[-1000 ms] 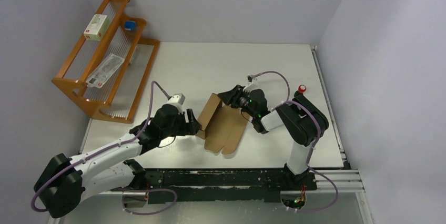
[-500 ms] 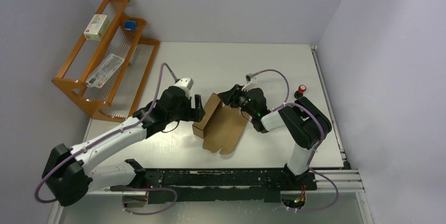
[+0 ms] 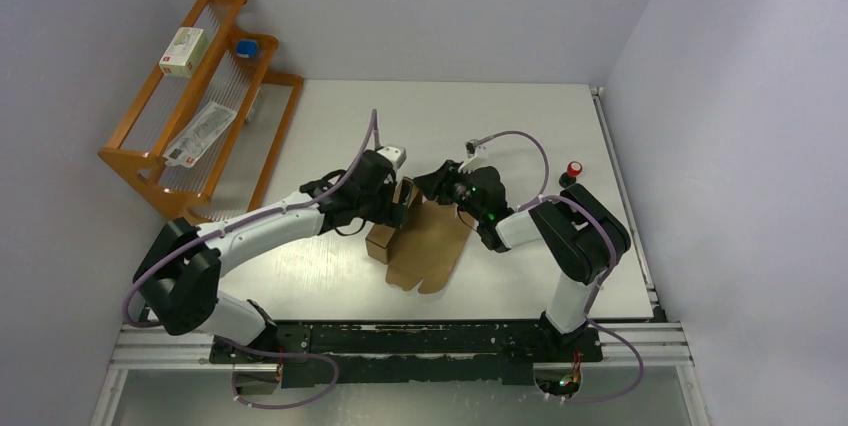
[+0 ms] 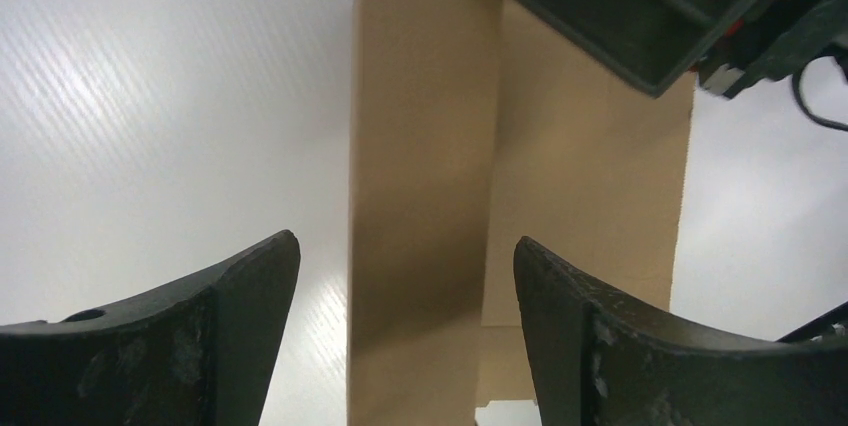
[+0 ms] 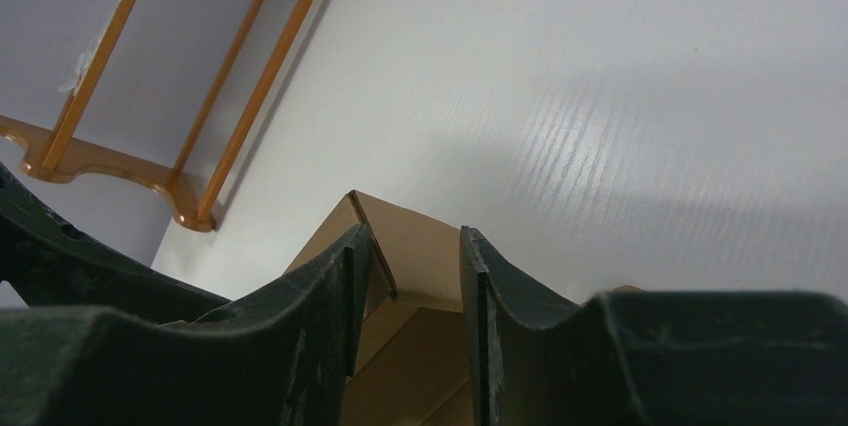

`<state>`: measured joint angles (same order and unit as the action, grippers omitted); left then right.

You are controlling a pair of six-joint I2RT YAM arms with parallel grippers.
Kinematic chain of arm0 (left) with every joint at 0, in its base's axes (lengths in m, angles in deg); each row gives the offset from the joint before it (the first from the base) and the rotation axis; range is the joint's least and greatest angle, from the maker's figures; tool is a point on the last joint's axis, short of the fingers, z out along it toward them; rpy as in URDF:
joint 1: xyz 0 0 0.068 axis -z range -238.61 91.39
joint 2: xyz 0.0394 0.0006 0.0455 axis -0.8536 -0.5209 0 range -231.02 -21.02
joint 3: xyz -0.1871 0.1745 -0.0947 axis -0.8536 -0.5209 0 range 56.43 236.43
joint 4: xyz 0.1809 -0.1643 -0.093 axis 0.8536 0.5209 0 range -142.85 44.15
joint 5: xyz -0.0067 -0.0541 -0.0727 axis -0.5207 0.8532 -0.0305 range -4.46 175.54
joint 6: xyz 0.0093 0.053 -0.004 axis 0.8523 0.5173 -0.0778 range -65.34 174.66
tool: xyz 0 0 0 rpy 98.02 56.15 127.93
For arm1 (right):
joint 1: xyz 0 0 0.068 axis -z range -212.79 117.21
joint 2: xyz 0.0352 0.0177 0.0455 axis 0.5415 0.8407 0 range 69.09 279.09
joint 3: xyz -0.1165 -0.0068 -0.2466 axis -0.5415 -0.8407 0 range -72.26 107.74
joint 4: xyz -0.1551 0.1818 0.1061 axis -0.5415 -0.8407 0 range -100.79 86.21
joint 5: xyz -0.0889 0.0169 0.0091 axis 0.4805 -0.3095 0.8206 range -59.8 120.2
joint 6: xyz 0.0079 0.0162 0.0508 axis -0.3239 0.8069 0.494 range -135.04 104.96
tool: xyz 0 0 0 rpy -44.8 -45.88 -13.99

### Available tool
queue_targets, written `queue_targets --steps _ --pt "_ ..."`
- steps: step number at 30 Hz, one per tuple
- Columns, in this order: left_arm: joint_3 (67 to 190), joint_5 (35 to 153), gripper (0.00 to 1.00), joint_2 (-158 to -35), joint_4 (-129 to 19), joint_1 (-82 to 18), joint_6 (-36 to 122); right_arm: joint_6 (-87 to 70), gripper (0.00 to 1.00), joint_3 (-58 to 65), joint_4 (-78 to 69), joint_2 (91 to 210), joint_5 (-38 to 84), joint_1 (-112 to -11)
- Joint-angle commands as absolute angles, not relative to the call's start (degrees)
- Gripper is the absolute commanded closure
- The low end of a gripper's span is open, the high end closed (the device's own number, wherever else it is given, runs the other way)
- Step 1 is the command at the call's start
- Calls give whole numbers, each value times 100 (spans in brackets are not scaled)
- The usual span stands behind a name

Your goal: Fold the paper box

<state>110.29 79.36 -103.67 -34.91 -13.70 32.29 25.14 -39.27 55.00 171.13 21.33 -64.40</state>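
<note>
The paper box [image 3: 425, 246] is a brown cardboard sheet lying half flat at mid table, its left wall [image 3: 383, 231] raised. My left gripper [image 3: 405, 198] hovers open at that wall's far end. In the left wrist view its fingers [image 4: 250, 286] straddle the upright panel [image 4: 420, 196] without touching it. My right gripper [image 3: 432, 184] sits at the box's far edge, jaws partly open. In the right wrist view a thin flap edge [image 5: 378, 256] lies along the left finger [image 5: 350, 276]; the right finger stands apart from it.
A wooden rack [image 3: 200, 106] stands at the back left, holding a small white labelled box [image 3: 185, 51], a blue item [image 3: 246, 47] and a flat packet [image 3: 200, 133]. A red-topped knob [image 3: 574, 167] sits by the right arm. The rack's foot shows [image 5: 190, 211] in the right wrist view.
My left arm has swung right and forward, from the box's left side to over its raised wall, and its jaws widened. The right gripper stayed put.
</note>
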Motion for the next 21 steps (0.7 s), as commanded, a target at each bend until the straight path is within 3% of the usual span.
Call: queue_targets --steps 1,12,21 --pt "11472 7939 17 -10599 -3396 -1210 3497 2334 58 -3853 5184 17152 2082 -6483" --pt "11843 7328 23 -11323 -3159 -1141 3612 2189 55 -3773 4978 16996 2041 -6485" --pt "11897 7390 40 -11367 -3274 -1142 3616 1881 38 -3545 3975 16230 1799 -6483"
